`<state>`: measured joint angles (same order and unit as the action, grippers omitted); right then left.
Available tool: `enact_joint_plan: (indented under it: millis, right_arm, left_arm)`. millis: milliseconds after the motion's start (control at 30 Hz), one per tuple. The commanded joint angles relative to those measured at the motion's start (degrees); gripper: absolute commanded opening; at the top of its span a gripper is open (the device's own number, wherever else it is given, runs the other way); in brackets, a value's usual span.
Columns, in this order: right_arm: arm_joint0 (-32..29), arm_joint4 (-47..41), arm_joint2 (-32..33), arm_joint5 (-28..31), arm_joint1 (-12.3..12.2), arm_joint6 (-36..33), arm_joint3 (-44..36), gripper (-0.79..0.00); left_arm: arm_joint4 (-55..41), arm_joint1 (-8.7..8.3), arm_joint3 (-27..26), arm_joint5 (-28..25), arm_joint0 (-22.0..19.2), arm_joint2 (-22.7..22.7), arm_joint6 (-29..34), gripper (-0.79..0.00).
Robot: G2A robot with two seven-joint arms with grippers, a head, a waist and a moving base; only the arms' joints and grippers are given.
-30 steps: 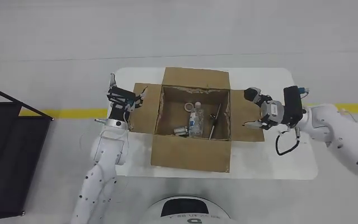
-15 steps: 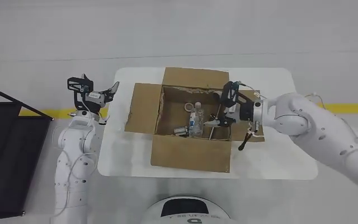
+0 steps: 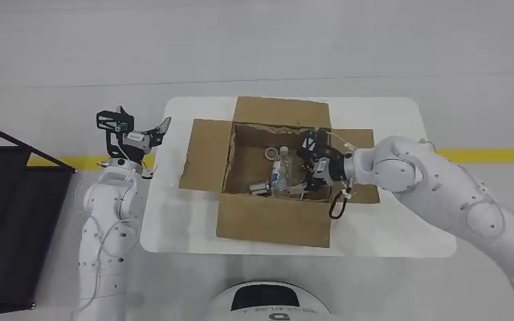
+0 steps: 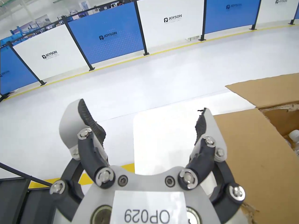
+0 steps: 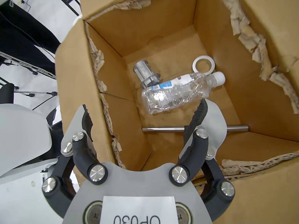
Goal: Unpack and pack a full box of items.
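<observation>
1. Where the table (image 3: 401,229) is widest, the brown box (image 3: 273,221) sits mid-table with its flaps spread and its inner edges torn.
2. Inside lie a clear, crumpled bottle (image 5: 177,92) with a white cap, a white ring (image 5: 203,64) just beside the cap, a grey spool (image 5: 146,73) and a steel rod (image 5: 163,129) right of the bottle.
3. The right gripper (image 5: 144,107) hangs over the box's right side, released and empty.
4. The left gripper (image 4: 142,106) is raised off the table's left edge, jaws spread.
</observation>
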<state>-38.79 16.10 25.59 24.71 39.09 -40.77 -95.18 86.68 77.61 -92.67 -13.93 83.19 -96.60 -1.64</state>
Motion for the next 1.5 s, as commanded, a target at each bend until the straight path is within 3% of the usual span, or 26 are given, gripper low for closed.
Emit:
enact_joint_plan:
  millis: [0, 133, 200, 233, 367, 733, 1400, 1433, 1467]
  right_arm:
    - [1.4, 0.2, -1.3, -2.7, 2.0, -1.8, 2.2, 0.0]
    - [2.8, -2.2, -2.6, -6.6, 5.0, -3.2, 5.8, 0.0]
    - [3.5, -3.3, -3.4, -8.6, 6.6, -3.8, 7.5, -0.049]
    - [3.9, -3.4, -3.8, -9.7, 7.4, -4.1, 8.7, 0.0]
    - [4.8, -4.1, -5.7, -13.7, 10.8, -4.9, 13.4, 0.0]
    - [6.7, -3.1, -8.5, -16.7, 18.2, -5.7, 25.0, 0.0]
    - [8.8, -4.7, -9.5, -11.0, 28.2, -9.9, 41.7, 0.0]
    - [8.9, -4.7, -9.5, -10.6, 28.6, -10.0, 42.4, -0.092]
    - [9.0, -4.7, -9.5, -10.2, 29.0, -10.2, 43.0, -0.357]
  left_arm:
    - [0.0, 0.0, 0.0, 0.0, 0.0, 0.0, 0.0, 0.0]
    - [0.0, 0.0, 0.0, 0.0, 0.0, 0.0, 0.0, 0.0]
    - [0.0, 0.0, 0.0, 0.0, 0.0, 0.0, 0.0, 0.0]
    - [0.0, 0.0, 0.0, 0.0, 0.0, 0.0, 0.0, 0.0]
    - [0.0, 0.0, 0.0, 0.0, 0.0, 0.0, 0.0, 0.0]
    - [0.0, 0.0, 0.0, 0.0, 0.0, 0.0, 0.0, 0.0]
    - [0.0, 0.0, 0.0, 0.0, 0.0, 0.0, 0.0, 0.0]
    - [0.0, 0.0, 0.0, 0.0, 0.0, 0.0, 0.0, 0.0]
    - [0.0, 0.0, 0.0, 0.0, 0.0, 0.0, 0.0, 0.0]
